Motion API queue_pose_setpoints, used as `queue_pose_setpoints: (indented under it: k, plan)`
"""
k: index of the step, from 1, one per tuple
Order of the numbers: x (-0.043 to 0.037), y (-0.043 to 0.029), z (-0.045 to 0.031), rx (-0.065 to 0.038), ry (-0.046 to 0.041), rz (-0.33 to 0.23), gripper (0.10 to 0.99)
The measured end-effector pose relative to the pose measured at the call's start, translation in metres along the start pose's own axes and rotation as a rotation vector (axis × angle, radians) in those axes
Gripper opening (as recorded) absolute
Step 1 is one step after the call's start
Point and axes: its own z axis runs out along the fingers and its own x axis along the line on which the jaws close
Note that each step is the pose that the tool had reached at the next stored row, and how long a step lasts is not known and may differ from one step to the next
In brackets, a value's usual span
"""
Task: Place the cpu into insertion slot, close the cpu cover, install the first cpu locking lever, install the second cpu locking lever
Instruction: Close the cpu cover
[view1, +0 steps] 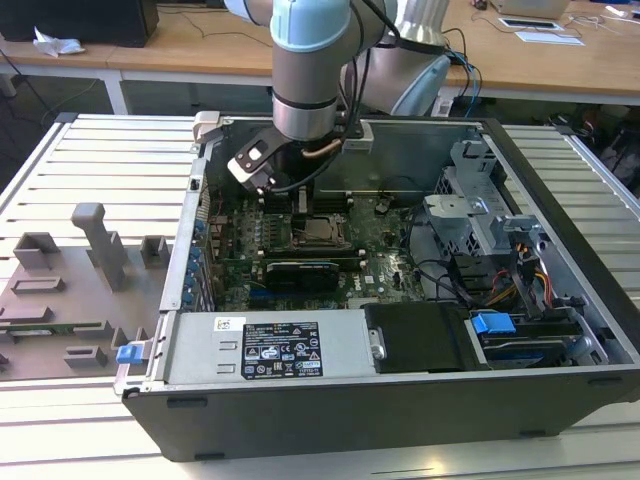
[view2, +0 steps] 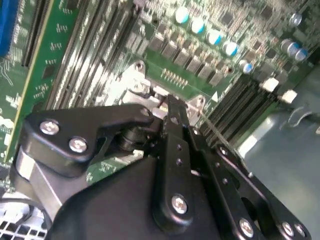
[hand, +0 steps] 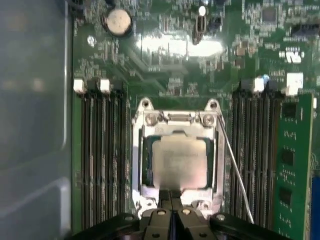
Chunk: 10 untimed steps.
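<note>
In the first wrist view the pale silver cpu (hand: 179, 162) lies flat in the insertion slot (hand: 134, 165). The silvery cpu cover (hand: 216, 160) is folded down around it. One thin wire locking lever (hand: 235, 175) stands out at a slant beside the slot, unlatched. My gripper (hand: 170, 197) is shut, its black fingertips together at the slot's near edge with nothing seen between them. The second wrist view shows the same shut gripper (view2: 167, 107) over the slot's metal frame (view2: 132, 82). In the exterior view the gripper (view1: 305, 200) hangs just above the slot (view1: 320, 232) inside the open computer case.
Rows of memory slots (hand: 100, 165) flank the socket on both sides. A long black card (view1: 300, 270) lies just in front of it, then the power supply (view1: 265, 350). A drive cage and cables (view1: 480, 215) fill the exterior view's right. Grey fixtures (view1: 70, 290) sit outside the case.
</note>
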Motion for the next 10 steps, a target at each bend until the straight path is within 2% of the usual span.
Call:
queue_pose_setpoints:
  k: [2,3,4,6,8,10]
  plan:
    - [-0.0002,0.0061,-0.0002,0.0,0.012,-0.001,0.106]
    - [-0.0002,0.0126,-0.0002,0.0,0.0239,-0.001,0.106]
    - [-0.0003,0.018,-0.0003,0.0,0.0281,-0.001,0.106]
    - [-0.0011,0.0303,-0.0007,0.004,0.0308,-0.001,0.106]
    - [-0.0021,0.0374,-0.0011,0.007,0.0316,-0.001,0.106]
    - [-0.0033,0.0407,-0.0021,0.009,0.0317,0.0,0.106]
